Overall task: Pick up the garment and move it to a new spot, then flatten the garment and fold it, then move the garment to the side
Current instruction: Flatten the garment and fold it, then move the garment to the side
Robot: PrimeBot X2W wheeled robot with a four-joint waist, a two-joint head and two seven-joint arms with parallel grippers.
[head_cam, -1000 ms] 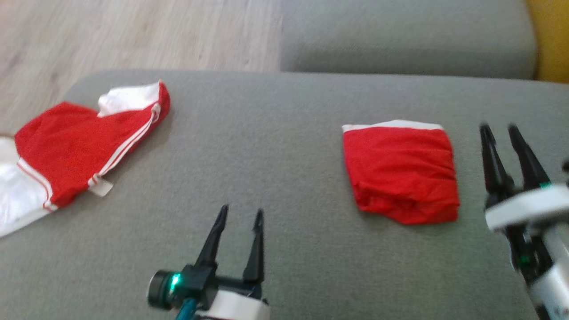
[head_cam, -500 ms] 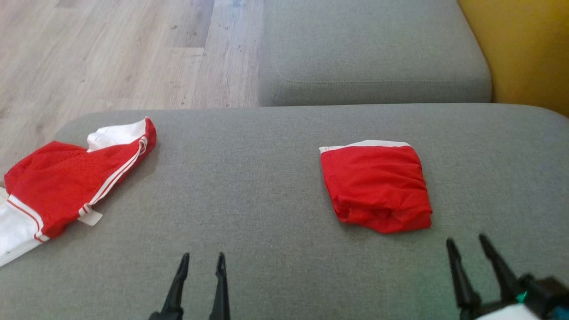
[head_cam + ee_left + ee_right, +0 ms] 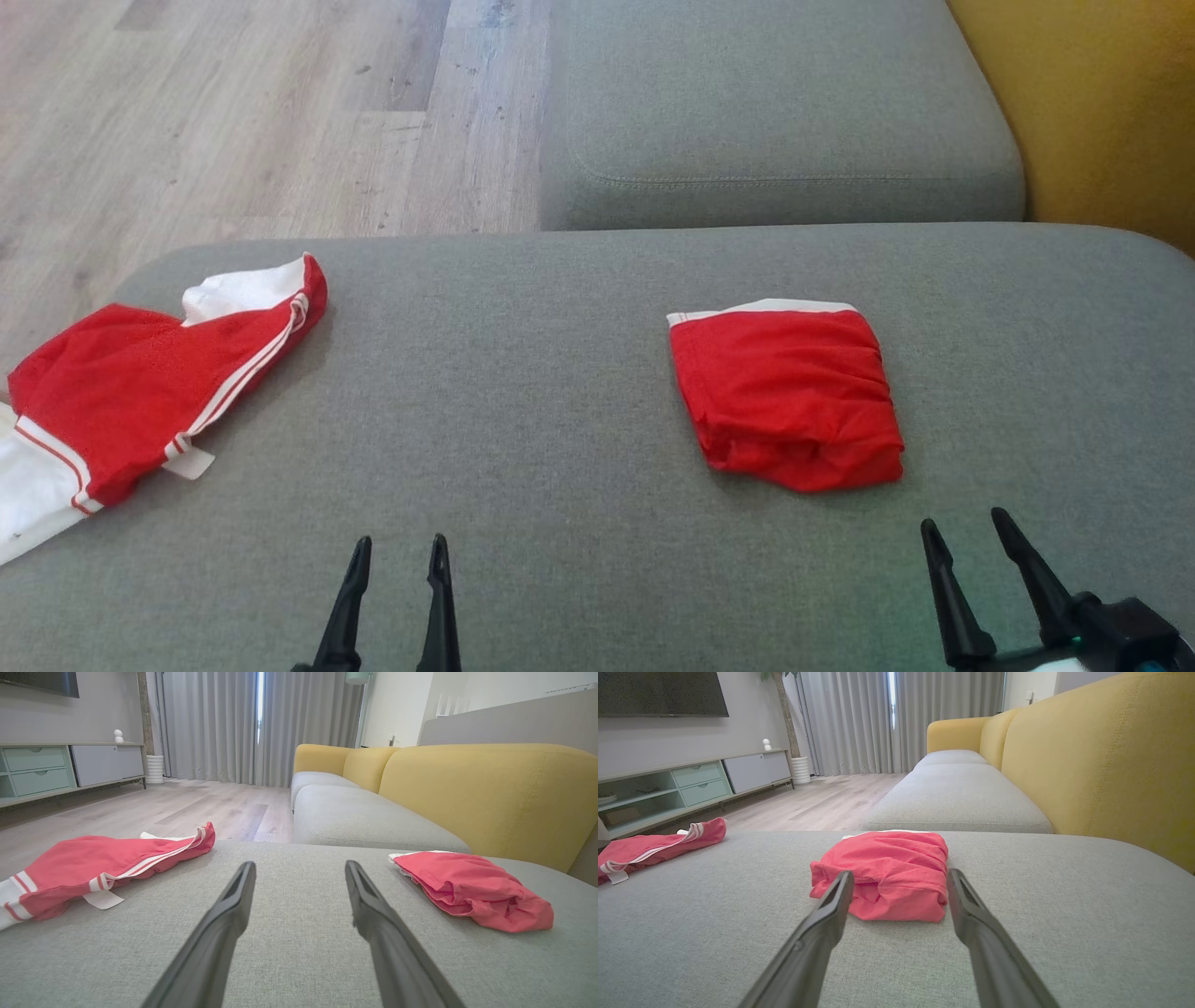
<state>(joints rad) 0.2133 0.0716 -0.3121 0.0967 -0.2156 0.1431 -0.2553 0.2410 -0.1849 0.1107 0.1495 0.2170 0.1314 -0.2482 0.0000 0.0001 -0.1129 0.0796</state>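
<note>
A folded red garment (image 3: 789,397) with a white edge lies flat on the grey sofa cushion (image 3: 523,373), right of centre. The same folded garment (image 3: 887,877) lies just beyond my right fingers in the right wrist view. A second red-and-white garment (image 3: 140,392) lies crumpled at the cushion's left edge, partly hanging over it. My left gripper (image 3: 399,543) is open at the lower middle, above bare cushion, holding nothing. My right gripper (image 3: 963,521) is open at the lower right, a little nearer than the folded garment and apart from it. In the left wrist view my left gripper (image 3: 300,864) points between the two garments.
A second grey seat cushion (image 3: 775,112) lies beyond this one, with a yellow backrest (image 3: 1102,103) along the right. Wooden floor (image 3: 233,112) lies past the cushion's left and far edges. A low TV cabinet (image 3: 691,784) stands across the room.
The head camera has shifted. Both grippers have drawn back toward the bottom of the view; the right one has left the folded garment's side. Neither garment has moved on the cushion.
</note>
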